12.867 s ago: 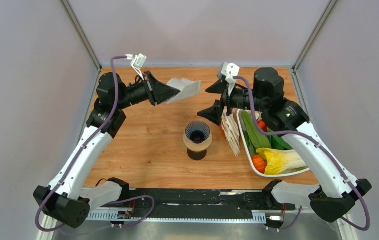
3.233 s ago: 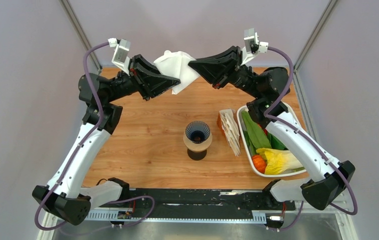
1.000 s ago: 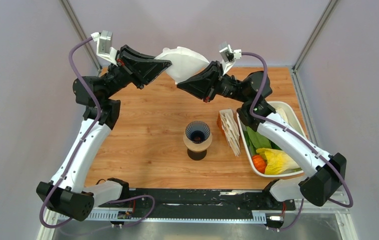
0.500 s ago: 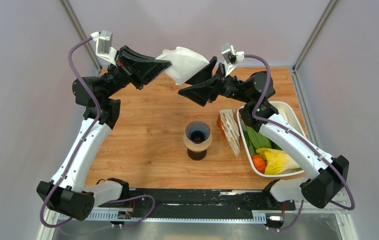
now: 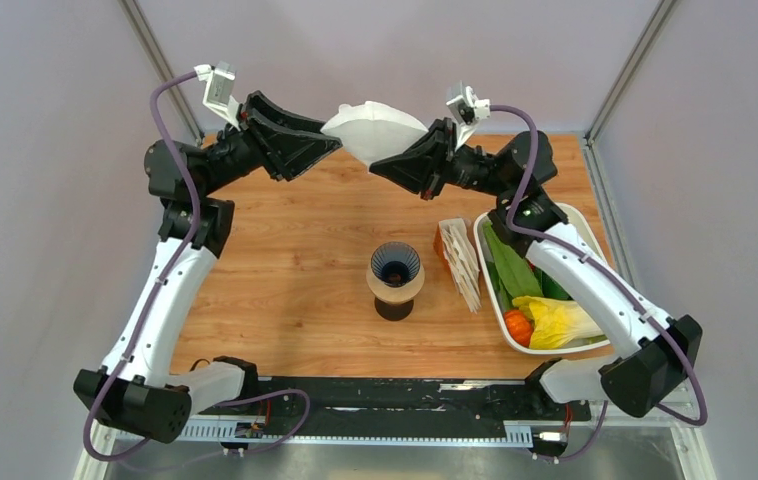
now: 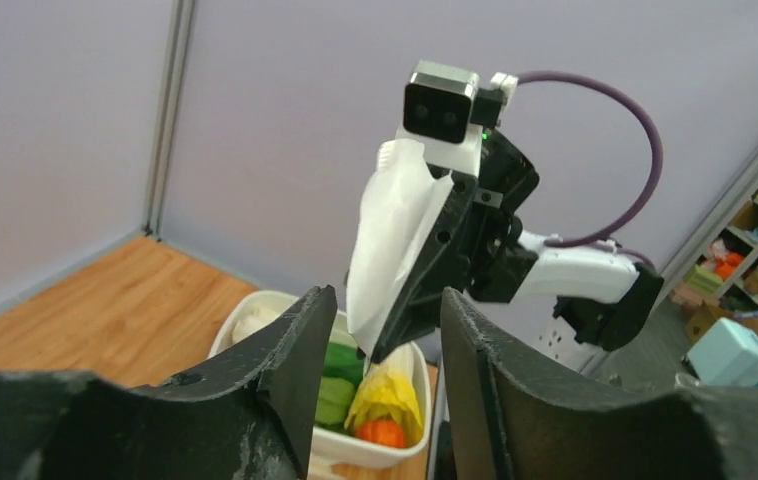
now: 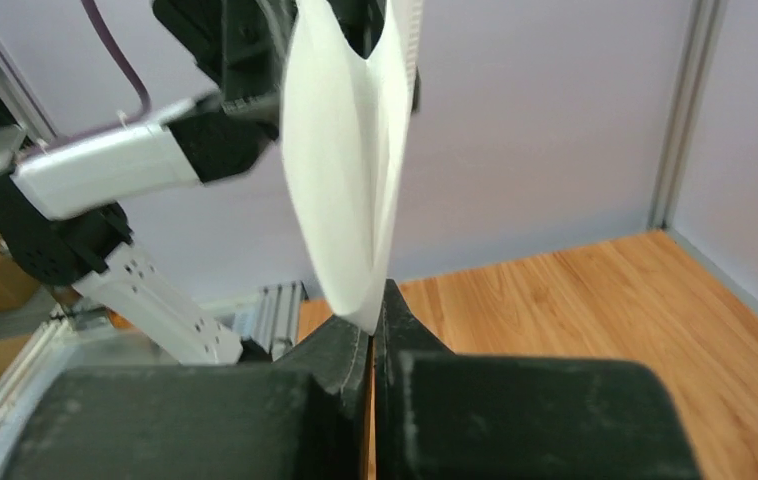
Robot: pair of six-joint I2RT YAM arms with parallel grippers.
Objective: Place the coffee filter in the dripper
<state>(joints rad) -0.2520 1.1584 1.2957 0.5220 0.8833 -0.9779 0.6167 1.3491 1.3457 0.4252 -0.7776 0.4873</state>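
The coffee filter, a white paper cone, hangs high over the back of the table between both arms. My right gripper is shut on its lower edge; in the right wrist view the filter rises from the pinched jaws. My left gripper stands open just left of it. In the left wrist view the filter shows in the gap between the spread fingers, touching neither. The navy dripper sits upright mid-table, well below both grippers.
The dripper rests on a tan ring atop a dark vessel. An upright stack of filters stands to its right. A white tray of vegetables lies further right. Grey walls and metal posts enclose the table.
The right gripper, open half a second ago, has shut on the filter. The left gripper, which was holding the filter, has opened. The left arm moved up.
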